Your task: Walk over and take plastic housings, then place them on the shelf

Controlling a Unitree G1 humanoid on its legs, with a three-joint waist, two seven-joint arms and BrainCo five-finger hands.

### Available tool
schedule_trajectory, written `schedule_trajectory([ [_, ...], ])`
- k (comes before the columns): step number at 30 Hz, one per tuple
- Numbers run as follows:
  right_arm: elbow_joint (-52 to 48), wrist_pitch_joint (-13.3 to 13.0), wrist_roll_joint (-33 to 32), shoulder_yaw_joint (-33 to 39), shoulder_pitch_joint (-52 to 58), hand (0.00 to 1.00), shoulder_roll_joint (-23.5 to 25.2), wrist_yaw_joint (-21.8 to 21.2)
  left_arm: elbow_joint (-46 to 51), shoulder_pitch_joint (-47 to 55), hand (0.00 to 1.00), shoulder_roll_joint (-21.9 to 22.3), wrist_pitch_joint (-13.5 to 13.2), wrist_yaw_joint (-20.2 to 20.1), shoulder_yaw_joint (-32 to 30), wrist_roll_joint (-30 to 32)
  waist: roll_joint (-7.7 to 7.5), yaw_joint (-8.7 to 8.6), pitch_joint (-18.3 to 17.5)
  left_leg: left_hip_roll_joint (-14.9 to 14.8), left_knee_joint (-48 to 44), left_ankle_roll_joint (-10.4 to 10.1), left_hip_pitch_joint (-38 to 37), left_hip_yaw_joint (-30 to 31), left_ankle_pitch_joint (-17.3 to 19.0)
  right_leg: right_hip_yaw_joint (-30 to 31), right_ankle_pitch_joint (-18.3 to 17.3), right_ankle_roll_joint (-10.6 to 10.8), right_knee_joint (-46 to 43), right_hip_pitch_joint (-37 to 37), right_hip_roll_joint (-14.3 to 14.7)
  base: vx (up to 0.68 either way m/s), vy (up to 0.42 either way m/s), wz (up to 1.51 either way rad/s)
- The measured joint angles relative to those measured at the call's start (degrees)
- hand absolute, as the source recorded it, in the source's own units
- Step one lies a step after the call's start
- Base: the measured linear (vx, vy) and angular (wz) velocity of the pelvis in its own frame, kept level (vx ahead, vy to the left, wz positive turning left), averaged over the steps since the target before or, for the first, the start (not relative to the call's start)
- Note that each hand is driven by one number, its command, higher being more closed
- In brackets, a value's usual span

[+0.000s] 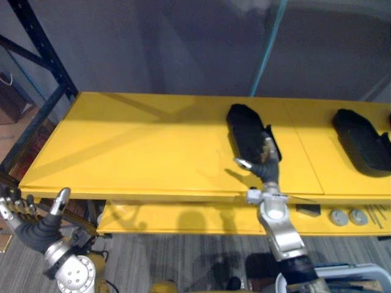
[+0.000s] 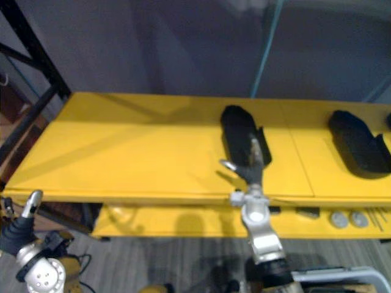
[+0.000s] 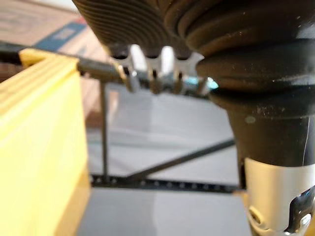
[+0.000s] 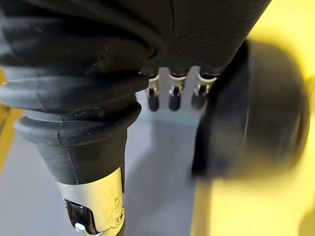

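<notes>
Housing (image 1: 247, 131) lengthwise toward shelf (image 1: 153, 146) back

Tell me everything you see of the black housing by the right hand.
The black plastic housing is a long, matt shell, rounded at its far end, with a raised wall on one side. It lies on the yellow shelf, pointing away from the robot. The right hand, fingers straight, overlaps its near end; contact cannot be told.

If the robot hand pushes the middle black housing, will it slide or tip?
The middle black housing lies flat and low on the smooth yellow shelf, so it probably slides rather than tips. It looks like a hollow moulded shell: likely stiff and light.
</notes>
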State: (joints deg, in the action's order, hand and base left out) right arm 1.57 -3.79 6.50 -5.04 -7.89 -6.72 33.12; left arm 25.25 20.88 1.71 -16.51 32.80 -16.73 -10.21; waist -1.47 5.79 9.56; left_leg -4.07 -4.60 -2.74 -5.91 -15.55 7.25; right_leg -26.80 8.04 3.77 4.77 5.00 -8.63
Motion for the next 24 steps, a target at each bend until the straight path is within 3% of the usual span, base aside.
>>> schedule_trajectory([
  [4, 0.0, -0.3, 2.2, 4.0, 0.0, 0.0, -0.1, 4.6, -0.6, 0.0, 0.0, 0.0, 0.0, 0.0, 0.0, 0.0, 0.14, -0.07, 0.1, 0.0, 0.0, 0.0, 0.1, -0.1, 0.0, -0.1, -0.4, 0.3, 0.0, 0.0, -0.1, -0.02, 0.015, -0.02],
  [12, 2.1, -0.3, -0.5, 9.2, 0.2, 0.0, -2.7, 3.9, -0.7, 0.0, 0.0, 0.0, 0.0, -1.0, 0.0, -0.1, 0.12, -0.08, 0.1, 0.2, -0.1, 0.0, 0.9, 1.0, -0.1, -1.5, -0.5, 0.3, -0.1, -0.2, -0.3, 0.0, 0.024, 0.08],
  [14, 3.3, -0.3, -4.5, 10.2, 0.1, 0.0, -3.1, 1.3, -0.7, 0.4, 0.0, 0.0, 0.0, -1.4, -0.1, -0.2, 0.12, 0.03, 0.1, 0.3, -0.1, 0.0, 1.0, 1.1, -0.1, -1.5, -0.5, 0.4, -0.1, -0.3, -0.3, 0.01, 0.039, 0.05],
  [18, 8.4, -0.4, -14.4, 11.2, 0.3, 0.0, -4.9, -8.5, -0.7, 0.6, 0.0, 0.0, 0.0, -2.2, -0.1, -0.3, 0.07, 0.04, 0.1, 0.6, 0.0, 0.0, 1.0, 1.9, -0.1, -1.7, -0.4, 0.4, -0.1, 0.1, -0.4, 0.0, 0.039, 0.06],
  [21, 10.9, -0.3, -18.6, 11.7, 0.6, 0.0, -5.1, -13.3, -0.7, 0.6, 0.0, -0.1, 0.0, -2.9, -0.2, -0.3, -0.11, 0.0, 0.2, 0.6, -0.1, 0.0, 0.9, 2.6, -0.1, -2.7, -0.4, 0.4, -0.1, 0.6, -0.5, -0.01, 0.032, 0.12],
  [24, 12.7, -0.3, -20.1, 11.8, 0.6, 0.0, -5.2, -15.5, -0.7, 0.8, 0.0, -0.1, 0.0, -3.0, -0.6, -0.3, -0.34, 0.05, 0.2, 0.6, -0.1, 0.1, 0.9, 2.7, 0.0, -2.8, -0.5, 0.4, -0.1, 1.0, -0.5, -0.03, 0.026, 0.04],
])
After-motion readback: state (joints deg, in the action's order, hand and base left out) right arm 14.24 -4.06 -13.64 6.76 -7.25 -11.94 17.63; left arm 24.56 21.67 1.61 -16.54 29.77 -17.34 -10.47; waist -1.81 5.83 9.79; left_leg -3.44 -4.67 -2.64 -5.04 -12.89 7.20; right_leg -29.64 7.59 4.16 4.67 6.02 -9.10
